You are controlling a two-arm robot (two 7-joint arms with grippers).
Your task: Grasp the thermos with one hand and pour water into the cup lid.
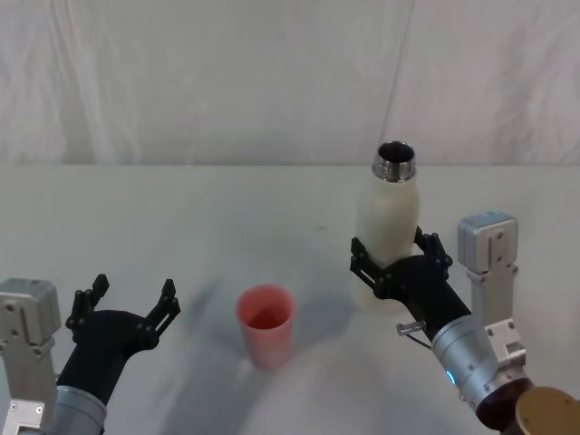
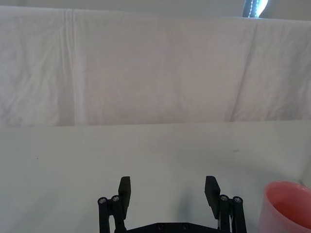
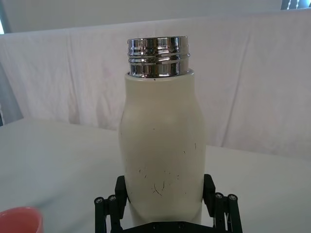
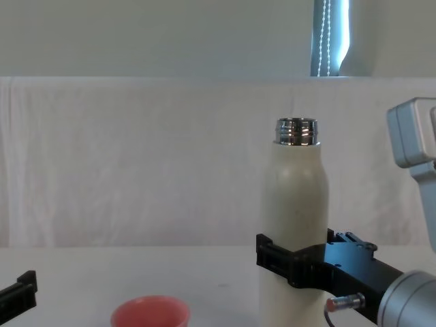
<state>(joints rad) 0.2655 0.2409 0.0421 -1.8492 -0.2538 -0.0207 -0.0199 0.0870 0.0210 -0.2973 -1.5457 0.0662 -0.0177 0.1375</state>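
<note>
White tabletop (image 1: 227, 208) carries all items. Thermos (image 1: 390, 222) stands upright on the right side, cap off, chrome neck open at top. Right pincer (image 1: 396, 260) is clenched around the lower body of the thermos, jaws on either side. Left pincer (image 1: 127, 302) hovers low at left, jaws spread, released. Cup lid (image 1: 265, 324) stands upright between the two pincers, apart from the thermos.
</note>
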